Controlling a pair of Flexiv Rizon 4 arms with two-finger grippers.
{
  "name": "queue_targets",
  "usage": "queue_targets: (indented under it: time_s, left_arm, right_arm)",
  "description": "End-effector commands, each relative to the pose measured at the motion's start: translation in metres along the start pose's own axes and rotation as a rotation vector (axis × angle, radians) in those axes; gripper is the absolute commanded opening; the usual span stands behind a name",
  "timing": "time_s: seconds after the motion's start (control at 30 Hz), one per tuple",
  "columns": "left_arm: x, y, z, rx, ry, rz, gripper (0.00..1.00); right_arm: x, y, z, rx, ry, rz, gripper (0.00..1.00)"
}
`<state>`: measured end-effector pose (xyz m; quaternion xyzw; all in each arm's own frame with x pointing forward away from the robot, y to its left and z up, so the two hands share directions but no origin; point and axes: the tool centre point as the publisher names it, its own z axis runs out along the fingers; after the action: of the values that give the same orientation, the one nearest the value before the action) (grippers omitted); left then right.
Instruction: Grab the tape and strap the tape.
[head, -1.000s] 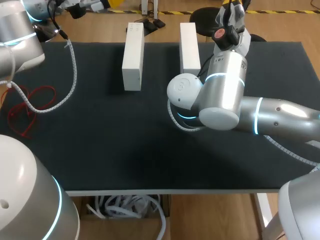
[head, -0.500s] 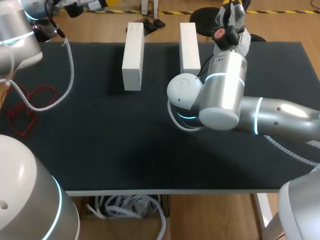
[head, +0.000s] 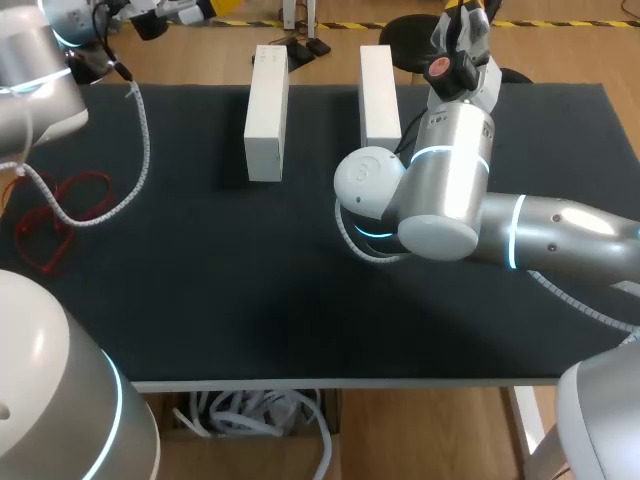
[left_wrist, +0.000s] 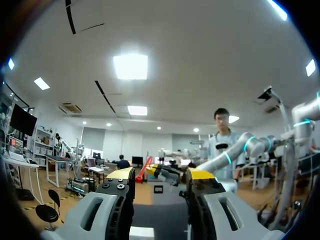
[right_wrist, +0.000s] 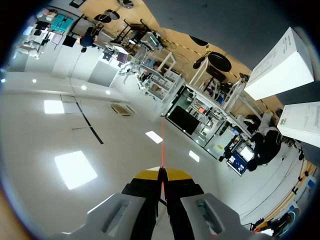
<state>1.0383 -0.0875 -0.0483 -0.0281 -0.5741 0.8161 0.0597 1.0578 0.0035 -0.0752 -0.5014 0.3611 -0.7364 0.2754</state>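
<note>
Two hands are raised past the far edge of the worktop. The right hand has its fingers pressed together on a thin red tape. The tape runs straight out ahead of the fingertips, likely pinched this way to keep it taut for strapping. One white box and a second white box sit off to that hand's side, well apart from it. The left hand is spread with nothing between its fingers and no tape near. It is probably free to take the loose end.
</note>
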Motion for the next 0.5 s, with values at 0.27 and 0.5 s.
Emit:
queue_targets:
  time_s: [0.27, 0.5]
  left_arm:
    - [-0.0026, 0.0046, -0.0052, -0.007, 0.021, -0.024, 0.4]
    - [-0.0095, 0.0089, 0.0036, 0.001, 0.04, -0.025, 0.38]
  right_arm:
    - [0.0008, -0.0014, 0.0, -0.005, -0.002, -0.002, 0.0]
    - [0.0008, -0.0014, 0.0, -0.005, -0.002, -0.002, 0.0]
